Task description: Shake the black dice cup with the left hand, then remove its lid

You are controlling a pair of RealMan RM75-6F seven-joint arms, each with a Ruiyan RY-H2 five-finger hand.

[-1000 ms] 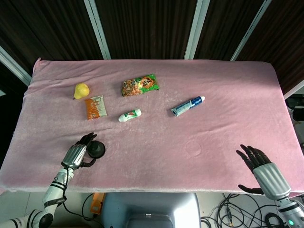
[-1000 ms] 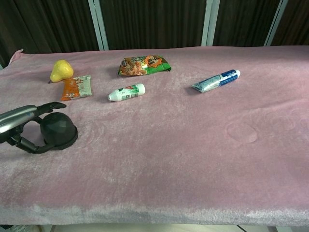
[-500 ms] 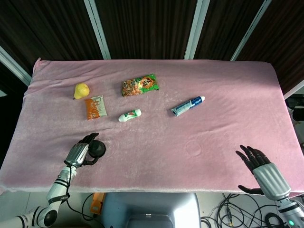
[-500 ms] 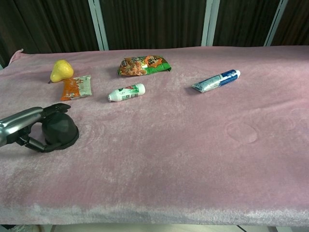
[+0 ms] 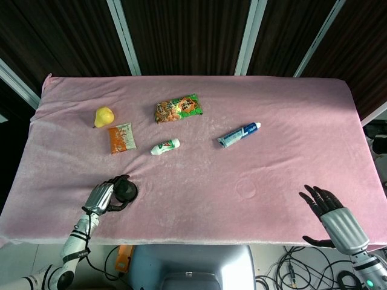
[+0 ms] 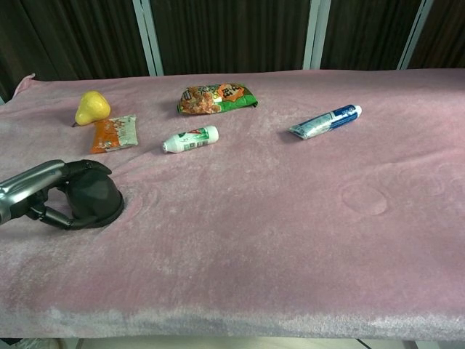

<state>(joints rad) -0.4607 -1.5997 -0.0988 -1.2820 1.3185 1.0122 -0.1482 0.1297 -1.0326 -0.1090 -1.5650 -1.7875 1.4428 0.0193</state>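
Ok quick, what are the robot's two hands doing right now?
Left hand: fingers wrapped around the black dice cup on the table.
Right hand: open, fingers spread, holding nothing.

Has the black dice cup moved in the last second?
Yes. The black dice cup, gripped by the left robot hand, has slid slightly right along the table, nearer the small white bottle in the chest view.

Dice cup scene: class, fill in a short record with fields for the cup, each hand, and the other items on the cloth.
dice cup: black dice cup, on pink cloth, lid on
left hand: left hand wrapped around the cup
right hand: right hand, fingers spread, holding nothing
other items: pear, orange sachet, small bottle, snack bag, toothpaste tube
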